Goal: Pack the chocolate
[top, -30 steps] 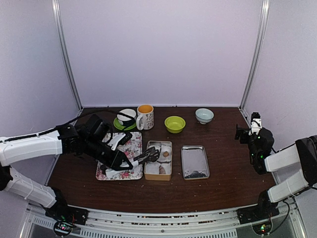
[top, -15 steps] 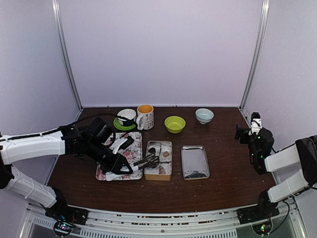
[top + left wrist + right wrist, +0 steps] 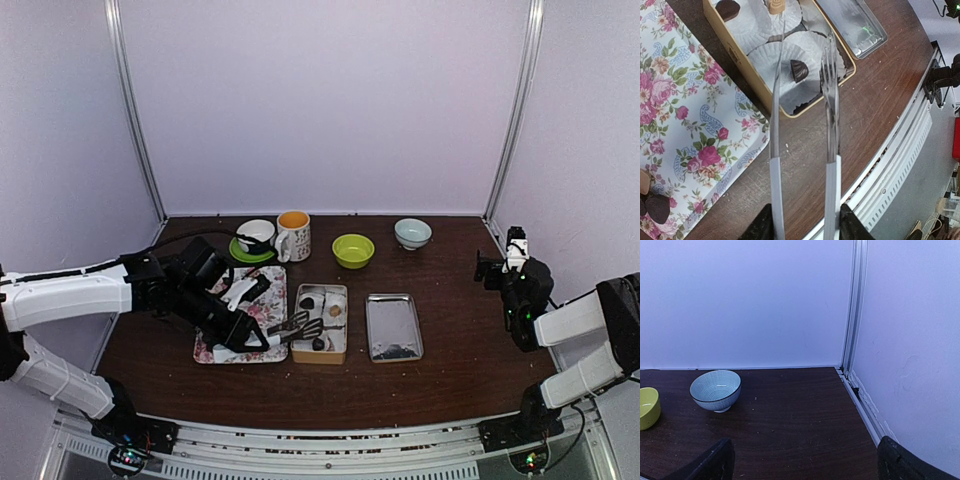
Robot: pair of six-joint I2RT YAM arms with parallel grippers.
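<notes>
My left gripper point(image 3: 805, 223) is shut on the handle ends of slim silver tongs point(image 3: 830, 95), whose two arms stand apart over the near end of a tan tin point(image 3: 742, 59). A dark chocolate point(image 3: 799, 70) lies loose in a white paper cup between the tong tips. Farther along the tin sit another dark piece point(image 3: 729, 7) and a light brown piece point(image 3: 776, 5). More chocolate point(image 3: 657, 208) lies on the floral tray point(image 3: 715, 115) to the left. In the top view the left gripper point(image 3: 235, 335) hovers over that tray. My right gripper point(image 3: 805, 465) is open and holds nothing, far right.
A shiny metal tray point(image 3: 393, 326) lies just right of the tin point(image 3: 297, 351). Along the back stand a cup on a green saucer point(image 3: 256, 238), an orange-lined mug point(image 3: 293, 236), a green bowl point(image 3: 353, 250) and a blue-white bowl point(image 3: 412, 233). The right gripper point(image 3: 498, 263) hangs near the right wall.
The tongs have spread apart and a dark chocolate now lies in the tin's near paper cup. The left gripper sank slightly. The right arm has not moved.
</notes>
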